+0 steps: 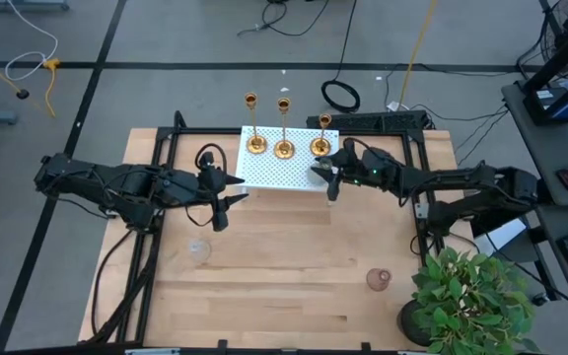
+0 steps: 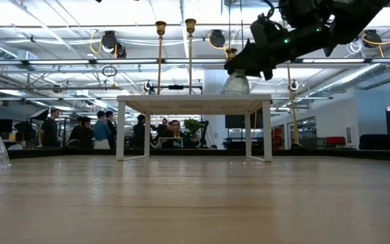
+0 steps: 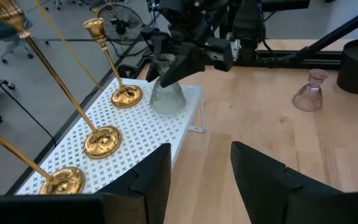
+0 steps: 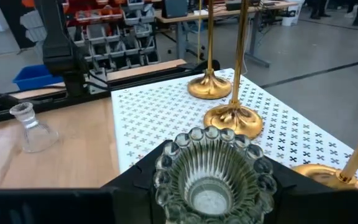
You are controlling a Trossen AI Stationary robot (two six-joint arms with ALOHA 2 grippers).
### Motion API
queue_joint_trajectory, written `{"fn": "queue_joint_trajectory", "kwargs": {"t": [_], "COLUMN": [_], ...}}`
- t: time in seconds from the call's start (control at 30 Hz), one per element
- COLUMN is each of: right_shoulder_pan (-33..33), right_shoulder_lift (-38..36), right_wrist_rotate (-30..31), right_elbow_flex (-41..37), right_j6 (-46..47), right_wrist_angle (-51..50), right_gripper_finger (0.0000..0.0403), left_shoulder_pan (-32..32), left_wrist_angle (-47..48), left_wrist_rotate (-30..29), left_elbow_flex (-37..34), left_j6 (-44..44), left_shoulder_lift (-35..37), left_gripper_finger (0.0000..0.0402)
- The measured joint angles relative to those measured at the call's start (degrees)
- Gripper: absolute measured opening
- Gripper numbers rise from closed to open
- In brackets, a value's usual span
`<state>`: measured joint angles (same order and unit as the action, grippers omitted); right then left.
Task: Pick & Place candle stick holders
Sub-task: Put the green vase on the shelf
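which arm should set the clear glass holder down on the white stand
The right: right gripper already grips the clear glass holder over the white stand by the gold candlesticks. Left gripper hangs open beside it.

**Back row crowded, front of worktop mostly open**

On the white perforated stand [image 1: 279, 166], three gold candle stick holders [image 1: 284, 148] line the 12 o'clock edge. The right end effector [image 1: 329, 177], closed around a ribbed glass holder [image 3: 166, 94], fills its 3 o'clock corner. The front of the stand's 9 o'clock half lies bare. Toward 6 o'clock, the worktop [image 1: 284, 276] carries only a clear glass holder [image 1: 198, 248], a pink one [image 1: 378, 280] and a potted plant [image 1: 466, 301].
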<state>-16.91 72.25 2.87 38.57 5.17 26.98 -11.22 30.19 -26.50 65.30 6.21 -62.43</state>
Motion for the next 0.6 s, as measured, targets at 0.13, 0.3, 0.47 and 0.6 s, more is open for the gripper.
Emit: {"fn": "queue_joint_trajectory", "kwargs": {"t": [0.13, 0.3, 0.47, 0.6], "right_shoulder_pan": [-0.3, -0.4, -1.0, -2.2], "right_shoulder_lift": [0.0, 0.1, 0.1, 0.1], "right_wrist_rotate": [-0.1, 0.0, -0.1, -0.1], "right_elbow_flex": [0.0, -0.1, -0.1, -0.1], "right_j6": [-0.8, -2.9, -3.3, -3.3], "right_wrist_angle": [-0.2, -0.5, -0.3, 0.0], "right_gripper_finger": [0.0145, 0.0181, 0.0216, 0.0234], "left_shoulder_pan": [0.0, 0.0, 0.0, 0.0], "left_wrist_angle": [0.0, 0.0, 0.0, 0.0], "left_wrist_rotate": [0.0, 0.0, 0.0, 0.0], "left_elbow_flex": [0.0, 0.0, 0.0, 0.0], "left_j6": [-0.1, -0.1, 0.0, 0.0], "left_shoulder_lift": [0.0, 0.0, 0.0, 0.0], "left_gripper_finger": [0.0172, 0.0172, 0.0172, 0.0172]}}
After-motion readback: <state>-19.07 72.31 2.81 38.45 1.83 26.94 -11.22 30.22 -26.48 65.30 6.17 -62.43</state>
